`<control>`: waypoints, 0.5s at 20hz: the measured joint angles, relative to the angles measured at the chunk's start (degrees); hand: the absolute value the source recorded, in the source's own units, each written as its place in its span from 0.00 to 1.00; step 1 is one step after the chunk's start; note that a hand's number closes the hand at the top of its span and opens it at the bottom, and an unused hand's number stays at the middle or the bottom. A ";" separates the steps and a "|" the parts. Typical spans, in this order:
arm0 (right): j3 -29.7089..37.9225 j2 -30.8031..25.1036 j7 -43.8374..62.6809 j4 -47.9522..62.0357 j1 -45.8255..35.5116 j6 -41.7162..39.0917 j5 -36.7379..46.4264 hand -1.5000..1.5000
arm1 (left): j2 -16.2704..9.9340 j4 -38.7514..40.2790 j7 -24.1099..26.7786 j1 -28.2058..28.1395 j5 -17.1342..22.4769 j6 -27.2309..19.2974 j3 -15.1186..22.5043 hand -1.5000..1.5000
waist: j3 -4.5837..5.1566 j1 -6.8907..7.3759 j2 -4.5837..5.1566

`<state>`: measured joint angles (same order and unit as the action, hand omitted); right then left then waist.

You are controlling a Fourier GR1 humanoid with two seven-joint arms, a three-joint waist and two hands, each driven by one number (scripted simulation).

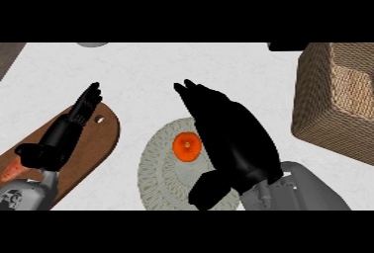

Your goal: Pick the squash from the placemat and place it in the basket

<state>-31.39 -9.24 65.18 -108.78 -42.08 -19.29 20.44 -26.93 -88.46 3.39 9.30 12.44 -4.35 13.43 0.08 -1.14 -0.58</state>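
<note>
Looking down from the head: squash [187, 147] sits on the placemat [155, 168], ungrasped. Right hand [232, 143] hovers beside it, fingers straight (likely lining up a grasp). Left hand [64, 132] rests open over a board [99, 143]. Basket [337, 99] waits far right.

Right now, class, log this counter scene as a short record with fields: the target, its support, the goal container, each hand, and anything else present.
target: orange squash, in plain view beside the right hand
support: round woven placemat
goal: wicker basket, far right, holding no squash yet
right hand: open, fingers straight, over the placemat beside the squash
left hand: open, over the wooden cutting board
other: orange item at the board's near end, mostly hidden
</note>
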 measured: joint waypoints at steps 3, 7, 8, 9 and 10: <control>0.26 -1.91 -0.31 -2.42 2.14 -1.08 -0.04 0.00 | 0.05 -0.56 -0.66 0.00 -0.10 0.52 -0.32 0.50 | -0.02 0.25 0.11; -0.47 -1.36 -1.56 -2.90 5.59 -0.83 3.36 0.00 | 0.18 -0.80 -0.47 -0.17 -0.54 1.67 -1.11 0.50 | -0.05 0.69 0.30; -0.48 -1.16 -1.93 -3.16 6.74 -0.66 4.22 0.00 | 0.21 -1.35 -0.89 -0.15 -0.53 1.80 -1.41 0.50 | -0.05 0.77 0.32; -0.58 -1.05 -3.10 -2.19 7.85 -0.43 5.48 0.00 | 0.62 -0.56 -0.47 0.20 -0.81 2.02 -1.56 0.50 | -0.05 0.81 0.37; -1.07 -0.68 -3.80 -2.10 9.20 -0.07 6.88 0.00 | 0.74 0.38 -0.29 0.75 -0.68 2.62 -2.14 0.50 | -0.06 0.82 0.43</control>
<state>-32.46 -9.92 61.38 -110.88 -32.88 -19.36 27.32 -26.19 -88.09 3.10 10.05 11.76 -1.72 11.29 0.02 -0.33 -0.15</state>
